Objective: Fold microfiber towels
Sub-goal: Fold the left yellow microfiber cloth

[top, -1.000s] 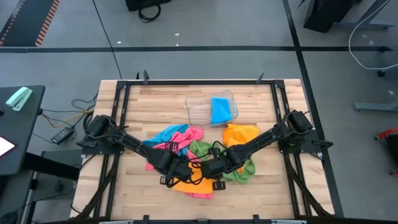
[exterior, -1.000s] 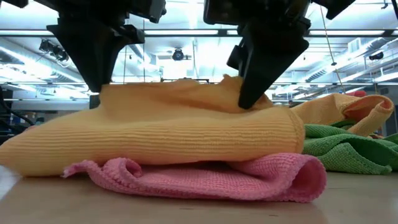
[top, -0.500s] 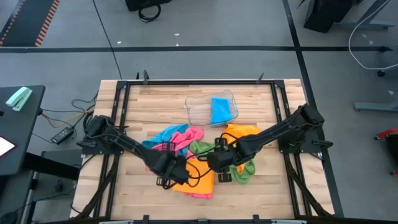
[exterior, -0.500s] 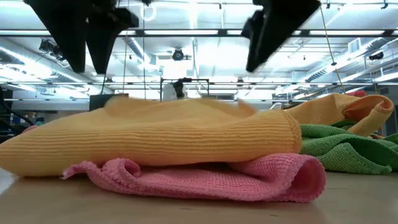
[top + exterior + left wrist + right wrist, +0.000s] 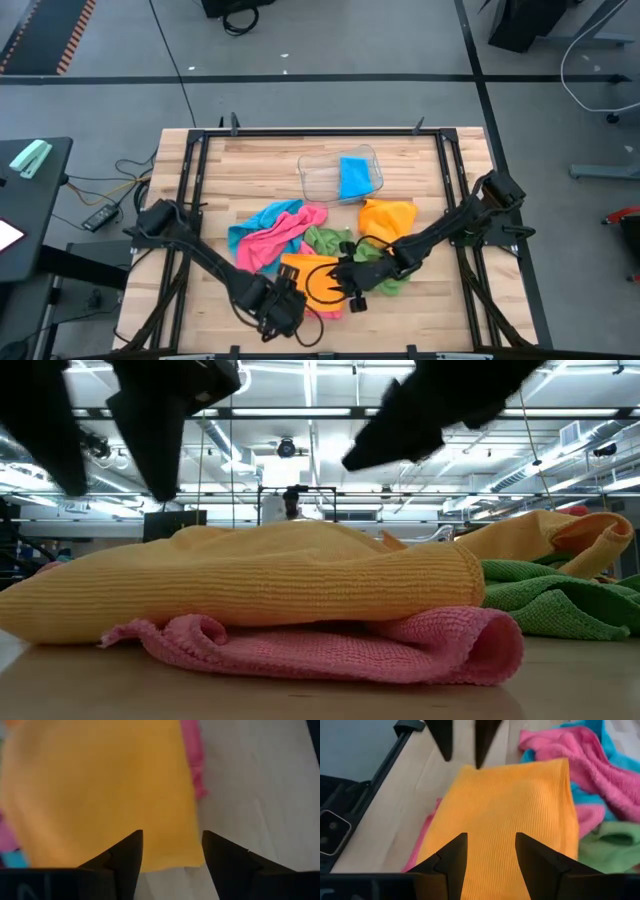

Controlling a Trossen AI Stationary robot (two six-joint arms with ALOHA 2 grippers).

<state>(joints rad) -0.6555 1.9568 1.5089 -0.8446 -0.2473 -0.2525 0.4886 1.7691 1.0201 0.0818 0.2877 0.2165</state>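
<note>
A folded orange towel [image 5: 315, 281] lies flat on a pink towel [image 5: 330, 652], whose edge sticks out beneath it. My left gripper [image 5: 292, 306] hovers open over the orange towel's near edge [image 5: 165, 795], its fingers apart and clear of the cloth. Over the towel's right side my right gripper [image 5: 348, 285] also stands open, with the cloth [image 5: 510, 815] below and nothing between its fingers. In the low view both grippers hang dark above the towel [image 5: 250, 575].
A pink and blue heap [image 5: 272, 228] lies behind the folded towel, with green cloth [image 5: 325, 240] and another orange towel [image 5: 387, 216] to the right. A clear tray [image 5: 322, 178] with a blue towel [image 5: 355, 177] stands at the far middle. Bare wood lies toward the near edge.
Both grippers have opened, let go of the orange towel and risen off it. My left gripper has drawn back toward the table's near edge; my right has tipped up and pulled slightly right. The towel's raised top has sunk flat onto the pink one.
</note>
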